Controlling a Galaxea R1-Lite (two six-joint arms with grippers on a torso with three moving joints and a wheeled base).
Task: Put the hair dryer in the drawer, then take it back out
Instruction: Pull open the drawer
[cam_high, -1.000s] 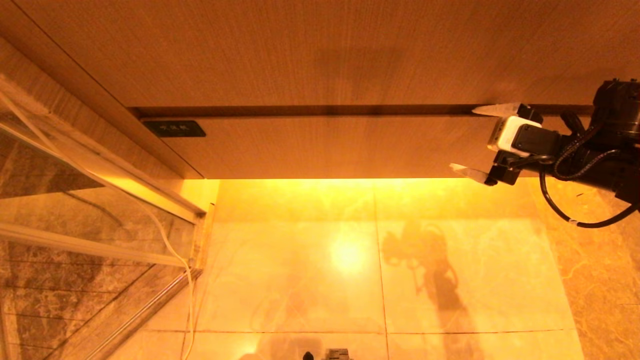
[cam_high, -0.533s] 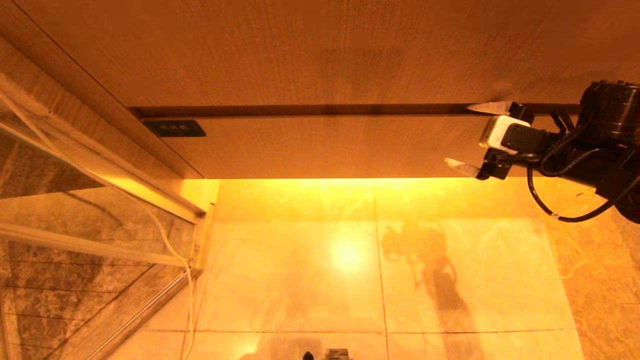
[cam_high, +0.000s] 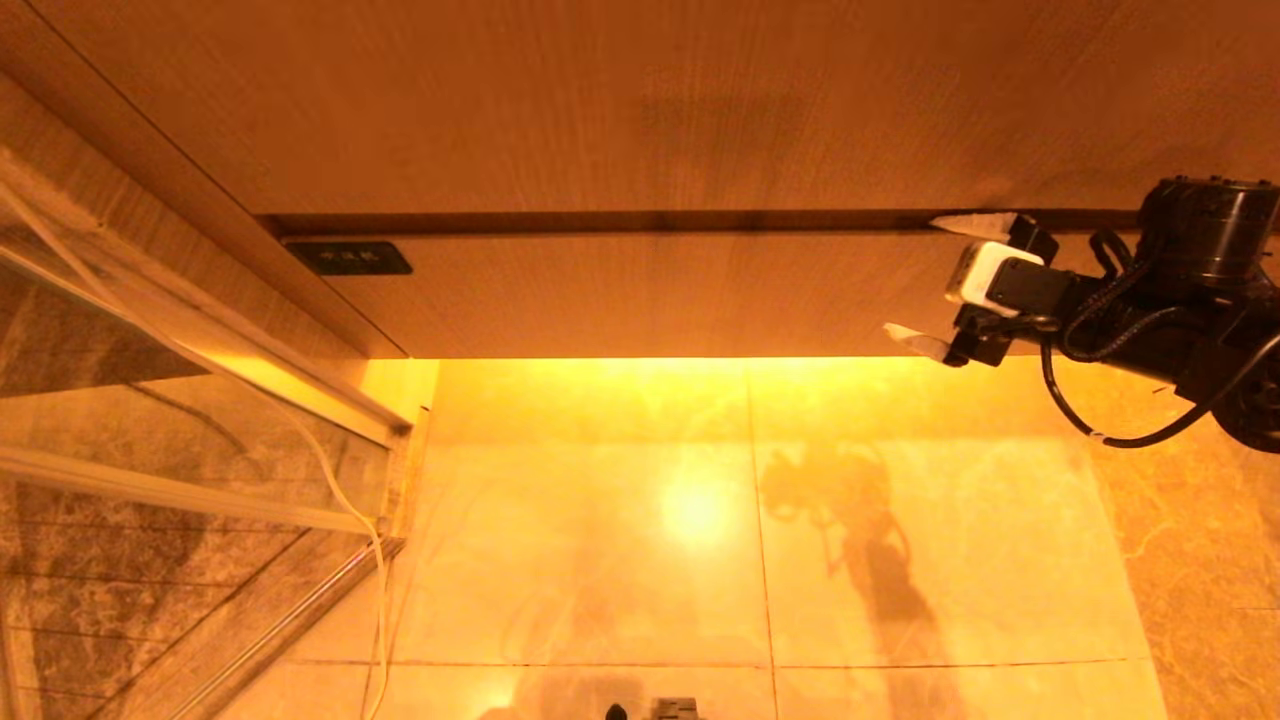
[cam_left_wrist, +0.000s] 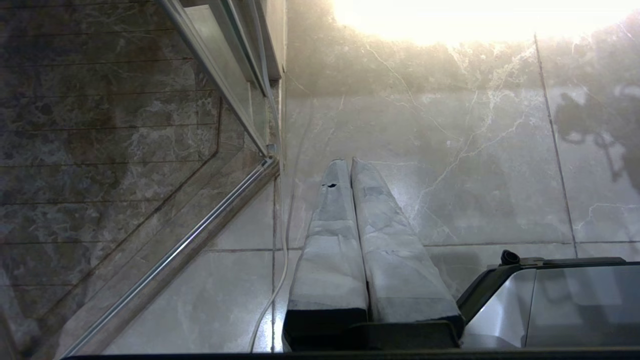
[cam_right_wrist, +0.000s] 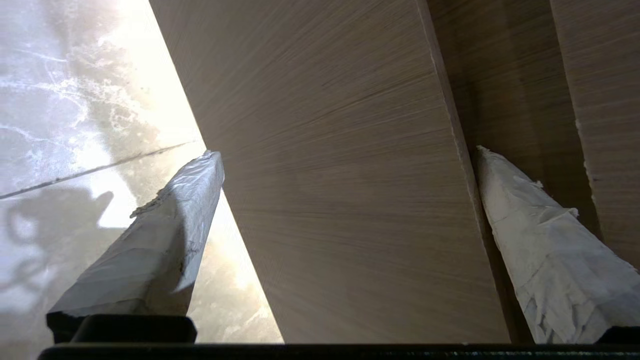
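The drawer (cam_high: 650, 295) is a wide light-wood front with a small dark label (cam_high: 348, 257) at its left end, and it stands closed. My right gripper (cam_high: 912, 277) is open at the drawer's right end and straddles the front. One finger (cam_right_wrist: 540, 240) lies in the dark gap above the drawer's top edge. The other finger (cam_right_wrist: 165, 230) hangs below the bottom edge, over the floor. Between them the right wrist view shows only the drawer (cam_right_wrist: 340, 200). My left gripper (cam_left_wrist: 348, 162) is shut and empty, pointing down at the floor. The hair dryer is out of view.
A plain wood panel (cam_high: 600, 100) runs above the drawer. A glass shower screen with a metal frame (cam_high: 200, 480) stands at the left, with a white cable (cam_high: 340, 500) running beside it. Glossy marble tiles (cam_high: 700, 520) lie below. Part of my base (cam_left_wrist: 560, 300) shows beside the left gripper.
My right arm has shifted a little to the left along the drawer front, and its gripper has stayed open. The drawer has not moved.
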